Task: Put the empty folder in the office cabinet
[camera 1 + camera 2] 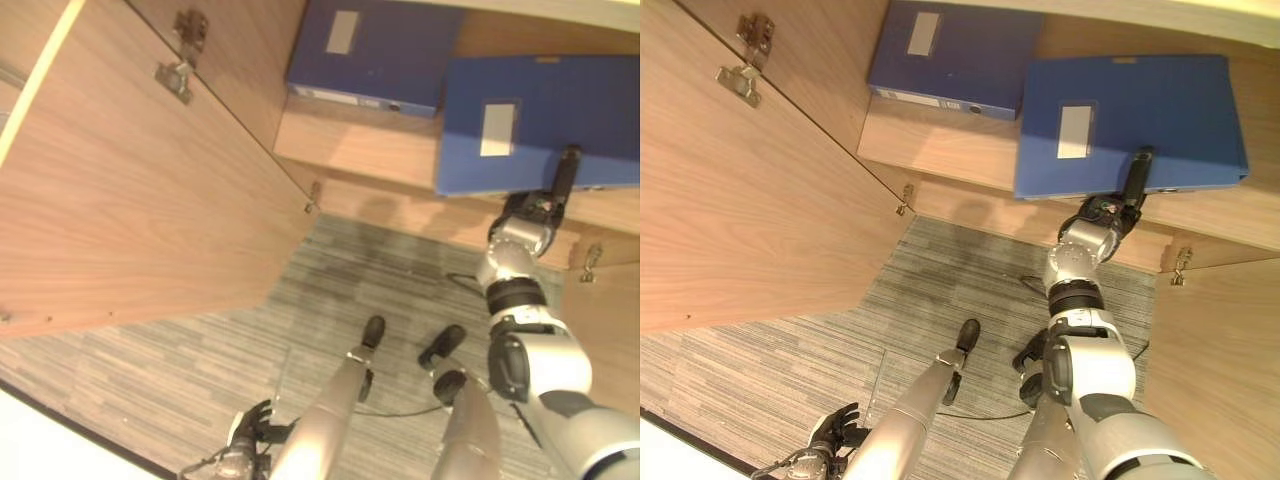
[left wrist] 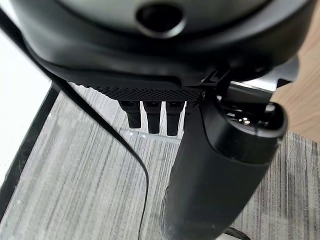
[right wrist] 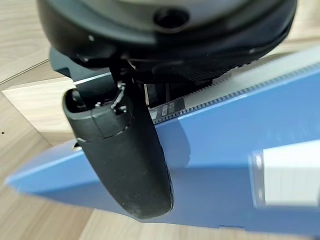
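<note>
A blue folder [image 1: 540,120] with a white label is held just above the wooden cabinet shelf [image 1: 350,145], its near edge sticking out past the shelf's front. My right hand [image 1: 535,210] reaches up to that edge. In the right wrist view its thumb [image 3: 125,155] lies on the folder's face [image 3: 225,190] and its fingers sit behind the edge, pinching it. My left hand [image 1: 250,432] hangs low over the carpet with relaxed fingers [image 2: 150,115] and holds nothing.
A second blue folder [image 1: 375,50] lies further back on the same shelf, to the left. The cabinet's left door [image 1: 130,180] stands wide open, and a right door [image 1: 610,320] stands open beside my right arm. Grey striped carpet [image 1: 200,350] lies below.
</note>
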You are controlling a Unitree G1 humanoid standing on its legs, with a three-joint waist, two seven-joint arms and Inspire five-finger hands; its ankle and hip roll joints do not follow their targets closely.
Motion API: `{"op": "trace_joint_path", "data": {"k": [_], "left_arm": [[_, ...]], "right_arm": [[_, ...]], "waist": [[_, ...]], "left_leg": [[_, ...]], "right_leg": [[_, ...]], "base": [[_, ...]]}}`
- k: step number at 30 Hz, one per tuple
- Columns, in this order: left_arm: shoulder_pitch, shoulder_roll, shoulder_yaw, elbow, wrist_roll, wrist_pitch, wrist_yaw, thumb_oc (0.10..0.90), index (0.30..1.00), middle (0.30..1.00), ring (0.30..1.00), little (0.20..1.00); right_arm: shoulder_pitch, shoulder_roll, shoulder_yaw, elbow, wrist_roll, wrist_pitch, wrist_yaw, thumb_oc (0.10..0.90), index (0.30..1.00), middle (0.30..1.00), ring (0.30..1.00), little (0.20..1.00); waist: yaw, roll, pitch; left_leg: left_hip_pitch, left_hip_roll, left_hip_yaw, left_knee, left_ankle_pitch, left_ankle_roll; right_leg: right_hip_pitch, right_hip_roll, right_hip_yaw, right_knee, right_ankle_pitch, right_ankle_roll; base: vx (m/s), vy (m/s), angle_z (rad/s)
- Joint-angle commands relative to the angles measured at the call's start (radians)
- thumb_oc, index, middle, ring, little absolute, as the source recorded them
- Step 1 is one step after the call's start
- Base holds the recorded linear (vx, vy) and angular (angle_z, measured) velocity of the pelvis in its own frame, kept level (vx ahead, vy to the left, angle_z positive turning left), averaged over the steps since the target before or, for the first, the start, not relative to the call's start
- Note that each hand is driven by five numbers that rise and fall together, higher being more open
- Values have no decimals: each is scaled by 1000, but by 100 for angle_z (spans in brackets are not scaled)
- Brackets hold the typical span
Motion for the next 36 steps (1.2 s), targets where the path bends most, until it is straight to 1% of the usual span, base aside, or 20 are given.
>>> {"op": "trace_joint_path", "data": {"k": [1,3,4,6,7,13,15,17,18,19,21,22,26,27,34,35,36], "left_arm": [[62,93,8,93,6,18,14,800,900,900,900,900],[68,100,5,94,2,15,14,800,900,900,900,900],[68,106,3,95,0,16,15,800,900,900,900,900],[69,107,5,95,1,17,16,800,900,900,900,900],[72,113,4,97,7,19,13,800,900,900,900,900],[91,127,7,102,12,22,4,800,900,900,900,900],[100,133,11,110,7,23,0,800,900,900,900,900],[103,135,11,112,6,24,-3,800,900,900,900,900],[108,144,8,114,-1,22,-6,800,900,900,900,900],[107,141,7,114,-2,22,-6,800,900,900,900,900],[113,150,4,114,-10,20,-8,800,900,900,900,900],[118,155,3,113,-9,19,-7,800,900,900,900,900],[127,159,1,109,-11,18,-9,800,900,900,900,900],[133,161,0,105,-14,19,-7,800,900,900,900,900],[145,178,-11,89,-31,14,-9,800,900,900,900,900],[146,179,-15,84,-30,14,-9,800,900,900,900,900],[146,179,-15,83,-30,15,-9,800,900,900,900,900]], "right_arm": [[-67,-209,-5,-52,-41,-61,46,400,300,300,300,300],[-95,-236,4,-45,-37,-62,44,400,300,300,300,300],[-121,-262,14,-32,-33,-63,42,400,300,300,300,300],[-130,-274,14,-27,-32,-67,38,400,300,300,300,300],[-142,-295,12,-26,-33,-73,32,400,300,300,300,300],[-176,-335,16,-54,-34,-90,24,400,300,300,300,300],[-205,-376,37,-25,-39,-70,18,400,300,300,300,300],[-221,-394,47,-9,-40,-56,20,400,300,300,300,300],[-250,-420,82,30,-40,-33,18,400,300,300,300,300],[-262,-427,89,42,-36,-29,21,400,300,300,300,300],[-301,-451,130,83,-33,0,29,400,300,300,300,300],[-314,-454,140,91,-30,9,34,400,300,300,300,300],[-330,-440,150,96,-14,12,46,400,300,300,300,300],[-337,-433,153,91,-12,10,47,400,300,300,300,300],[-378,-437,194,104,-10,22,52,400,300,300,300,300],[-385,-437,199,108,-9,27,53,800,900,900,900,900],[-387,-439,200,110,-9,29,53,800,900,900,900,900]], "waist": [[10,10,7],[12,8,1],[15,5,-3],[15,4,-6],[16,1,-12],[22,2,-21],[23,1,-22],[23,3,-23],[28,-1,-24],[28,2,-23],[35,3,-23],[38,6,-22],[47,11,-19],[51,16,-16],[71,27,-4],[73,30,-3],[73,30,-3]], "left_leg": [[96,-9,-3,-61,-131,-13],[97,-9,-2,-60,-132,-14],[97,-8,-2,-60,-132,-15],[98,-8,-3,-61,-132,-16],[105,-8,-5,-67,-131,-16],[122,-12,-6,-79,-129,-16],[121,-13,-4,-74,-132,-14],[118,-12,-1,-74,-132,-14],[117,-10,0,-73,-130,-15],[116,-10,1,-74,-130,-15],[117,-7,5,-77,-128,-16],[116,-7,7,-77,-127,-16],[112,-8,10,-74,-126,-16],[110,-7,12,-76,-124,-16],[98,-4,11,-78,-119,-18],[97,-4,13,-77,-119,-18],[96,-4,13,-77,-119,-18]], "right_leg": [[102,-47,73,69,-34,98],[102,-48,74,70,-35,97],[104,-49,76,70,-36,97],[107,-49,76,69,-37,98],[113,-49,75,67,-36,100],[128,-52,75,68,-39,103],[126,-55,79,72,-39,104],[123,-54,79,74,-39,104],[120,-56,79,75,-37,104],[118,-56,80,74,-36,104],[117,-54,82,71,-34,104],[114,-55,82,74,-34,104],[110,-56,86,76,-36,103],[106,-57,84,78,-37,104],[93,-54,81,83,-39,105],[91,-55,81,84,-39,106],[90,-55,81,84,-39,106]], "base": [[0,0,0],[5,-3,9],[5,-10,6],[0,0,0],[0,0,0],[0,0,0],[0,0,0],[0,0,0],[0,0,0],[0,0,0],[0,0,0],[0,0,0],[0,0,0],[0,0,0],[0,0,0],[0,0,0],[0,0,0]]}}
